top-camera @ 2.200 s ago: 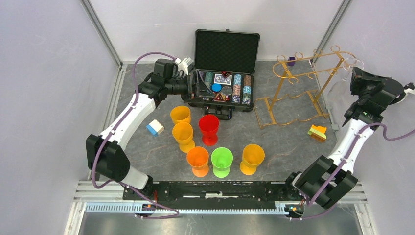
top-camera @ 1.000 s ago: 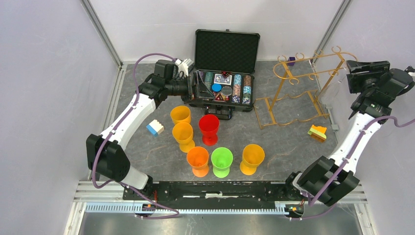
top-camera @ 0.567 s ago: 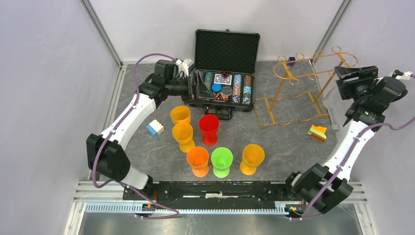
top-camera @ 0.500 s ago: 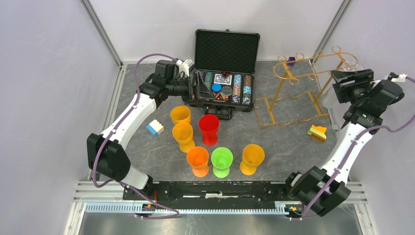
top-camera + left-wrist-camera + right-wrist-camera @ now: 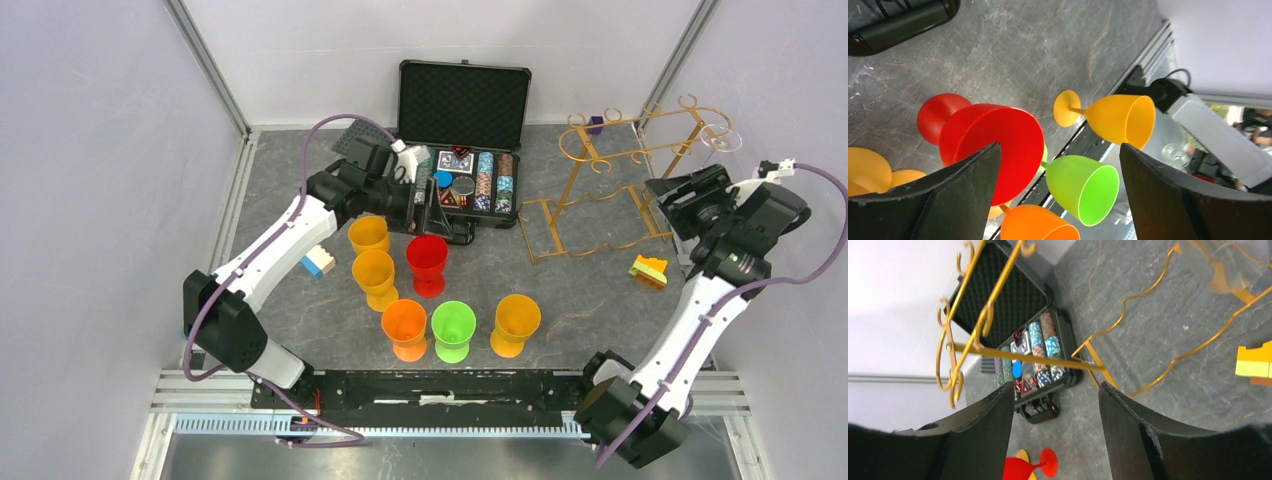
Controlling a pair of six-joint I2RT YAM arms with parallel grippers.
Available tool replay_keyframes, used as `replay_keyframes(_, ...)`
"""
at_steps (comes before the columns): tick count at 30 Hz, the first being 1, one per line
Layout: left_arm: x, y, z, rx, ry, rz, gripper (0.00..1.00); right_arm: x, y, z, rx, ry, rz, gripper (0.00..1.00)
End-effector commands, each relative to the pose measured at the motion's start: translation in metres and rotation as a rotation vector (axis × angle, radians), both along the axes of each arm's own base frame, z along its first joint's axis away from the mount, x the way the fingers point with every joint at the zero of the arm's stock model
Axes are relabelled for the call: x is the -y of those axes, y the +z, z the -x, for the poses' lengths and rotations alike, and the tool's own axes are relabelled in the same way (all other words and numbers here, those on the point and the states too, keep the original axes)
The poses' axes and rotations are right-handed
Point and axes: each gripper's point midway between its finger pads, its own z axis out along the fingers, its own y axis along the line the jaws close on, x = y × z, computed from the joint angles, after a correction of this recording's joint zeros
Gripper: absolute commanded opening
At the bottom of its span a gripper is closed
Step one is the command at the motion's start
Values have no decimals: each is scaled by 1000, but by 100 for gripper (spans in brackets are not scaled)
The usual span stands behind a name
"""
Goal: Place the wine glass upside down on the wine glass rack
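Over at the far right, wine glass point(image 5: 722, 139) on the gold wire rack point(image 5: 1023, 357), at the right end of the near top rail, clear round foot uppermost, bowl beneath hard to make out through the wires. Just beside that end of the rack, right gripper point(image 5: 664, 193) with jaws apart, nothing between the fingers, glass off to one side of them in the wrist view. Across the table point(image 5: 600, 290), left gripper point(image 5: 430, 205) likewise spread wide and empty, hanging at the front of the open black case point(image 5: 465, 100), over the red cup point(image 5: 427, 255). Nearer the arms, yellow cups point(image 5: 516, 318), orange cup point(image 5: 404, 322) and green cup point(image 5: 453, 322), all upright in a loose cluster. Small orange block point(image 5: 649, 270) near the rack's right foot; blue and white block point(image 5: 318, 260) left of the cups.
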Motion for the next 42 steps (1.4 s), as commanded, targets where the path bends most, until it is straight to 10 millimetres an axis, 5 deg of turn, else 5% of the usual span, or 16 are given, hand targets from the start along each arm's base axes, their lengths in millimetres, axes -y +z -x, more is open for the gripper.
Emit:
replay_keyframes(1, -4, -11, 12, 139, -82, -196, 91, -23, -25, 26, -52, 51, 45, 67)
replay_keyframes(7, 3, -30, 26, 183, -143, -339, 86, -41, -69, 43, -120, 76, 16, 67)
replay_keyframes(17, 13, -69, 26, 176, -185, -514, 63, -62, -103, 63, -209, 135, 22, 66)
replay_keyframes(24, 24, -82, 25, 163, -211, -544, 33, -89, -123, 66, -233, 169, -10, 65)
replay_keyframes(31, 24, -79, 22, 180, -209, -550, 2, -100, -125, 63, -251, 210, 12, 64)
replay_keyframes(42, 36, -32, 10, 276, -171, -462, 2, -131, -113, 44, -272, 316, 92, 63)
